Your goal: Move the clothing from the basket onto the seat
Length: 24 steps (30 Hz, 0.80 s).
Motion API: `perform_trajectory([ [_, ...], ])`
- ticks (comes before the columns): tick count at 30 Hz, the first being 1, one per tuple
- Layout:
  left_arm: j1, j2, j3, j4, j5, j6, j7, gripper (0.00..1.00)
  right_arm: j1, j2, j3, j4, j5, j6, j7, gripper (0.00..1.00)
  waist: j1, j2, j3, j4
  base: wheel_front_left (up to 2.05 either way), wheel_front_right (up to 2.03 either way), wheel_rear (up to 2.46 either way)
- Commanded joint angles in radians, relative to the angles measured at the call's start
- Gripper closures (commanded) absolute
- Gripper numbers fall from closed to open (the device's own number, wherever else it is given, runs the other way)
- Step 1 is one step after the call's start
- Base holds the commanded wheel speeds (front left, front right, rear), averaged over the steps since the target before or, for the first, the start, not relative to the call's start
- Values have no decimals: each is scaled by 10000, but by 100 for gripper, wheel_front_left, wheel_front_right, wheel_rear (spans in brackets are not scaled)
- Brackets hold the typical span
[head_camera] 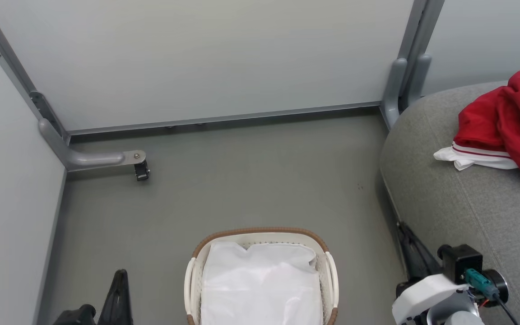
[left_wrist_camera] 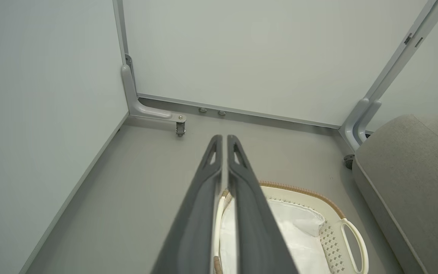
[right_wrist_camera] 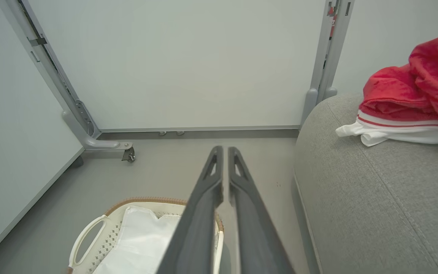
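Observation:
The clothing (head_camera: 503,119) lies in a red heap on the grey seat (head_camera: 463,212) at the right, with a white sleeve with red-striped trim sticking out below it. The right wrist view shows the clothing (right_wrist_camera: 405,95) on the seat (right_wrist_camera: 356,198) too. The white basket (head_camera: 260,234) with its brown rim stands on the floor at bottom centre, holding just its white cloth liner (head_camera: 260,284). My left gripper (left_wrist_camera: 224,137) is shut on nothing, left of and above the basket (left_wrist_camera: 302,189). My right gripper (right_wrist_camera: 224,149) is also shut and empty, between the basket (right_wrist_camera: 143,199) and the seat.
Pale partition panels close off the back and left. A grey panel foot with a caster (head_camera: 140,169) juts onto the floor at back left, and another post foot (head_camera: 397,90) stands by the seat's far corner. Grey floor (head_camera: 242,180) stretches between the basket and the panels.

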Motion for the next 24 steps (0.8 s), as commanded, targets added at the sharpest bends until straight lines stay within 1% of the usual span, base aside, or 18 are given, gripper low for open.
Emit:
perform_trajectory([
  [1, -32, -2, 25, 27, -133, -9, 46, 100, 16, 1, -18, 7, 153, 0, 36, 100, 1, 0, 0, -1, 0, 0, 0],
  [11, -352, -33, 281, 0, -1831, -102, 559, 100, -39, -24, -263, -113, 2101, -1, 523, 100, 1, 0, 6, -8, 0, 0, 0],
  [24, -702, -68, 549, -52, -3783, -207, 1124, 100, -109, -49, -551, -249, 4315, -3, 1083, 100, 1, 0, 14, -17, 0, 0, 0],
])
